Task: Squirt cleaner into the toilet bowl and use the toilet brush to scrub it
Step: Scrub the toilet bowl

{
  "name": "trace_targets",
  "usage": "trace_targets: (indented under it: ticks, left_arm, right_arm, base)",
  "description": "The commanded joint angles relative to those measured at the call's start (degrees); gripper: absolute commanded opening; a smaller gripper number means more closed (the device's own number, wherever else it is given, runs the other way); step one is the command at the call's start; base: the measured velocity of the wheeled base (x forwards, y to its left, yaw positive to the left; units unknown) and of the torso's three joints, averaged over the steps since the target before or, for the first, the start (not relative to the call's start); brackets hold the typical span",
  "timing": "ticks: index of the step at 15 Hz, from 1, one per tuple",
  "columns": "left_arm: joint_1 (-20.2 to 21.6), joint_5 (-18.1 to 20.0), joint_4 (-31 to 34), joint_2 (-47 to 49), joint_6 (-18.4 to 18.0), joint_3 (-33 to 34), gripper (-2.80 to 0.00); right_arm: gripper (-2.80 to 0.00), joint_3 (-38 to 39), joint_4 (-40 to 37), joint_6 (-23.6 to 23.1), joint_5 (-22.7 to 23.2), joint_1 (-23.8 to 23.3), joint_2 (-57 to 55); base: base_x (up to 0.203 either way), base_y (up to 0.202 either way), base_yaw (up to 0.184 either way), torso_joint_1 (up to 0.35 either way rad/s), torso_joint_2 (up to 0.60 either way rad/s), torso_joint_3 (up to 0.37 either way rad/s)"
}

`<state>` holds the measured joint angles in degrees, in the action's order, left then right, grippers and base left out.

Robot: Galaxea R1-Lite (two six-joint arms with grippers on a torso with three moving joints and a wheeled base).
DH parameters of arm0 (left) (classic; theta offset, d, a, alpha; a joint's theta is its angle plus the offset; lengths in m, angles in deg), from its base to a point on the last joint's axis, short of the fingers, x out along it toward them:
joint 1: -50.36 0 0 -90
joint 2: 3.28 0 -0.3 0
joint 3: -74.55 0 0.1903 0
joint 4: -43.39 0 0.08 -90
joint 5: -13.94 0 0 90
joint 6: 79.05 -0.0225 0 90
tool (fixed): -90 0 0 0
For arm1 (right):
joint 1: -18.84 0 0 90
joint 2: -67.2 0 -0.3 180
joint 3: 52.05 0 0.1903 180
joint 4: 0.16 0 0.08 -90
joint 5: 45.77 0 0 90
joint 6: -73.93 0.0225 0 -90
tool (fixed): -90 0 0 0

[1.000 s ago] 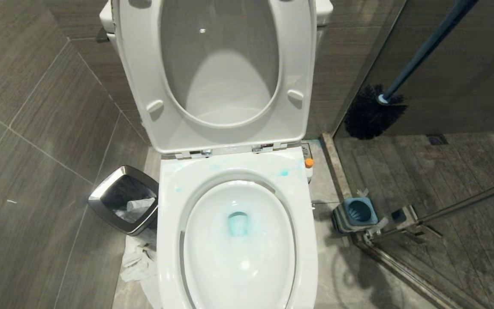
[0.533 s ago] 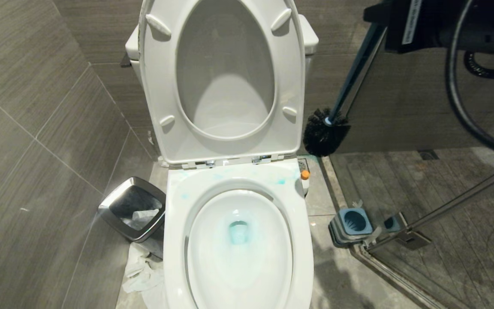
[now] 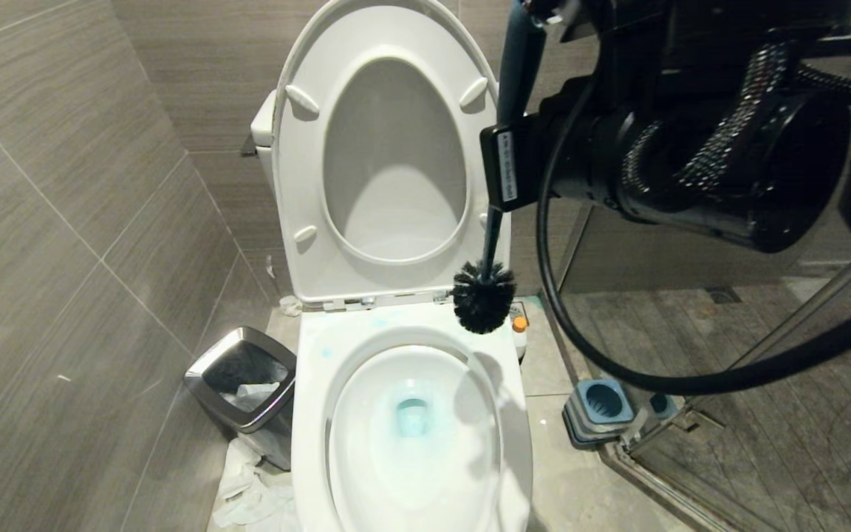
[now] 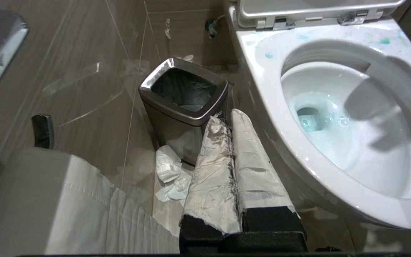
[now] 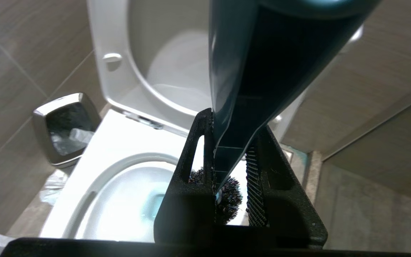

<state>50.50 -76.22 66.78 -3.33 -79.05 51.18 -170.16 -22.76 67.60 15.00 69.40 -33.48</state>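
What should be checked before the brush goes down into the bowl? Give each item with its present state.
1. Brush gripped: the right gripper is shut on the toilet brush handle: ok.
2. Seat and lid raised, toilet bowl open: ok.
3. Cleaner in the bowl: blue-tinted water at the drain: ok.
4. Brush head over the opening: it hangs above the back right rim, not yet inside: not ok.
5. Left gripper out of the way: shut, held clear of the bowl: ok.
6. Holder free for return: empty on the floor: ok.
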Motion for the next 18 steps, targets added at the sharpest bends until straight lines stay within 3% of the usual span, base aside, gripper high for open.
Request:
trace_targets:
  ticks: [1, 6, 11, 18]
  left_arm:
    - [0.0, 0.0, 0.0, 0.0, 0.0, 0.0, -2.80]
    - [0.0, 0.0, 0.0, 0.0, 0.0, 0.0, -2.80]
    - [0.0, 0.0, 0.0, 0.0, 0.0, 0.0, -2.80]
    - [0.0, 0.0, 0.0, 0.0, 0.0, 0.0, -2.80]
  right_arm:
    - [-2.80, -1.1, 0.0, 2.3, -0.1, 0.2, -5.6]
    - [-2.80, -3.7, 0.0, 8.3, 0.1, 0.1, -14.4]
    - [-2.80, -8.1, -0.1, 13.7, 0.1, -0.2, -24.1]
    - [-2.80, -13.7, -0.1, 15.0, 0.1, -1.6, -32.8]
  base:
    - [0.000, 0.000, 0.000, 0.003, 0.00, 0.197]
    - [0.000, 0.000, 0.000, 0.006, 0.00, 0.189]
    - [0.000, 0.000, 0.000, 0.001, 0.00, 0.027]
    - [0.000, 0.000, 0.000, 0.000, 0.00, 0.000]
